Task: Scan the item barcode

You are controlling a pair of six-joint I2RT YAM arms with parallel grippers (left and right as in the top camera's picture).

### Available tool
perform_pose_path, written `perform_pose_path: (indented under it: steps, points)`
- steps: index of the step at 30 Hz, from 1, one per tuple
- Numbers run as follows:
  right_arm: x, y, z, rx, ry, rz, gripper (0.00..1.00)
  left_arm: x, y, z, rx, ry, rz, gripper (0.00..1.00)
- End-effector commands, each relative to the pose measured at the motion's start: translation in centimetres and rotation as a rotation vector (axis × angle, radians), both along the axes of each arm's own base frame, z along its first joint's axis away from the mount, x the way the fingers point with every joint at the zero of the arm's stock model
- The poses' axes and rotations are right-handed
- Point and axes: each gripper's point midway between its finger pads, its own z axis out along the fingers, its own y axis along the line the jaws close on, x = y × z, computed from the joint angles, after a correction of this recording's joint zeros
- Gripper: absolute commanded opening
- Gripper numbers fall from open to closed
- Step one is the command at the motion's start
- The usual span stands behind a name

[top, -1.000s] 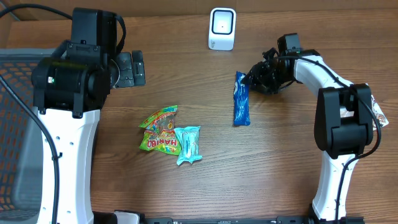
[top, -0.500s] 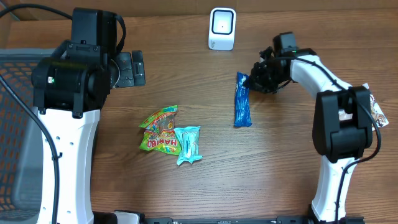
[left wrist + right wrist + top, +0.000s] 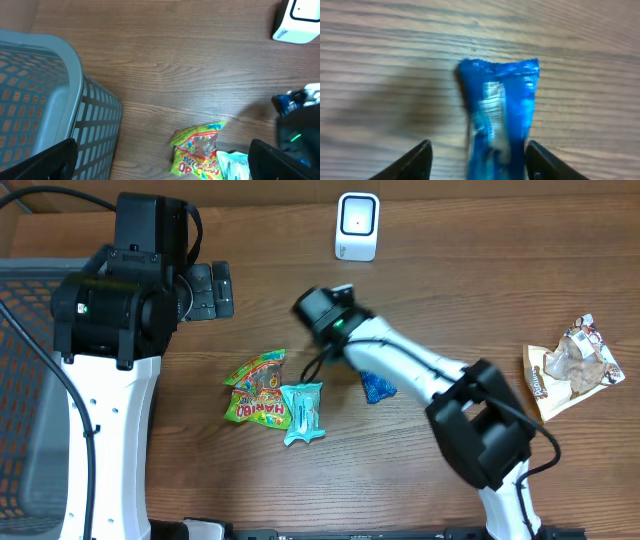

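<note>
Four packets lie on the wooden table (image 3: 500, 270), and a grey mesh basket (image 3: 25, 380) sits at the far left edge of the overhead view. Just right of it stands the left arm (image 3: 105, 320), filling the left third of the frame. Its left gripper (image 3: 212, 290) sits in the upper left with nothing in it. In the left wrist view its two dark fingers (image 3: 45, 160) show at the bottom corners, spread wide, with the basket, the Haribo bag and the pale blue packet in view between them.

Below centre left, a green and yellow Haribo bag (image 3: 256, 388) lies flat, and a pale blue packet (image 3: 303, 412) touches its right edge. At top centre, a white barcode scanner (image 3: 357, 226) stands upright near the table's far edge.

The right arm (image 3: 400, 360) reaches from the lower right diagonally up to the centre, its dark upper end just above the two packets. The blue wrapper (image 3: 377, 387), the item in play, lies at the centre of the table, mostly hidden under that arm and well below the scanner.

In the right wrist view, the right gripper (image 3: 477, 145) has its jaws apart, one finger on each side of the wrapper at the bottom of the frame. The left-hand finger is clear of the wrapper; whether the other touches it cannot be told. At the far right, a crumpled brown and white snack bag (image 3: 568, 368) lies alone.
</note>
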Motion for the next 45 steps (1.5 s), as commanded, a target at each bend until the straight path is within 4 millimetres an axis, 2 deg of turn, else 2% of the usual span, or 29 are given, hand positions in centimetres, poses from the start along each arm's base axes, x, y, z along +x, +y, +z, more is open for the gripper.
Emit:
perform_pose_path:
  steps: [1,2,4,6,8,11,14,16,18,20,23,27,30,35,40,41,42,44,45]
  points:
    - [1.8,-1.2,3.8,-0.047,-0.164,-0.086,0.78,0.1,0.3,0.4,0.022,-0.007,-0.006,1.0]
    - [1.9,-1.0,4.0,-0.005,-0.141,-0.101,0.82,0.1,0.3,0.4,0.022,-0.007,-0.006,1.0]
    - [2.4,-1.2,4.2,0.059,-0.091,-0.116,0.84,0.1,0.3,0.4,0.022,-0.007,-0.006,1.0]
    - [3.3,-2.1,4.3,0.17,0.0,-0.146,0.87,0.1,0.3,0.4,0.022,-0.007,-0.006,1.0]
    - [3.6,-2.9,3.6,0.306,0.133,-0.128,0.88,0.1,0.3,0.4,0.022,-0.007,-0.006,1.0]
    - [2.9,-3.7,2.8,0.494,0.317,-0.067,0.88,0.1,0.3,0.4,0.022,-0.007,-0.006,1.0]
    - [1.7,-5.1,2.0,0.595,0.436,-0.041,0.87,0.1,0.3,0.4,0.023,-0.007,-0.006,1.0]
    - [0.7,-6.4,1.2,0.578,0.483,-0.04,0.85,0.1,0.3,0.4,0.022,-0.007,-0.006,1.0]
    - [-0.5,-7.0,0.6,0.54,0.526,-0.004,0.77,0.1,0.3,0.4,0.022,-0.007,-0.006,1.0]
    - [-0.9,-7.3,0.3,0.505,0.535,0.005,0.76,0.1,0.3,0.4,0.022,-0.007,-0.006,1.0]
    - [-1.3,-7.1,-0.1,0.443,0.525,0.017,0.76,0.1,0.3,0.4,0.022,-0.007,-0.006,1.0]
    - [-2.0,-6.4,-1.4,0.479,0.543,-0.023,0.73,0.1,0.3,0.4,0.023,-0.007,-0.006,0.99]
    - [-4.0,-6.0,-2.8,0.524,0.616,-0.036,0.68,0.1,0.3,0.4,0.022,-0.007,-0.006,1.0]
    - [-7.4,-6.9,-4.5,0.506,0.728,-0.091,0.66,0.1,0.3,0.4,0.022,-0.007,-0.006,1.0]
    - [-7.8,-7.1,-4.5,0.498,0.742,-0.088,0.65,0.1,0.3,0.4,0.022,-0.007,-0.006,1.0]
    - [-7.6,-7.1,-4.5,0.499,0.735,-0.081,0.61,0.1,0.3,0.4,0.022,-0.007,-0.006,1.0]
    - [-7.3,-7.0,-4.6,0.5,0.722,-0.063,0.42,0.1,0.3,0.4,0.022,-0.007,-0.006,1.0]
    - [-6.9,-6.8,-4.6,0.506,0.706,-0.054,0.32,0.1,0.3,0.4,0.022,-0.007,-0.006,1.0]
    - [-6.9,-6.8,-4.6,0.506,0.705,-0.053,0.2,0.1,0.3,0.4,0.023,-0.007,-0.006,0.99]
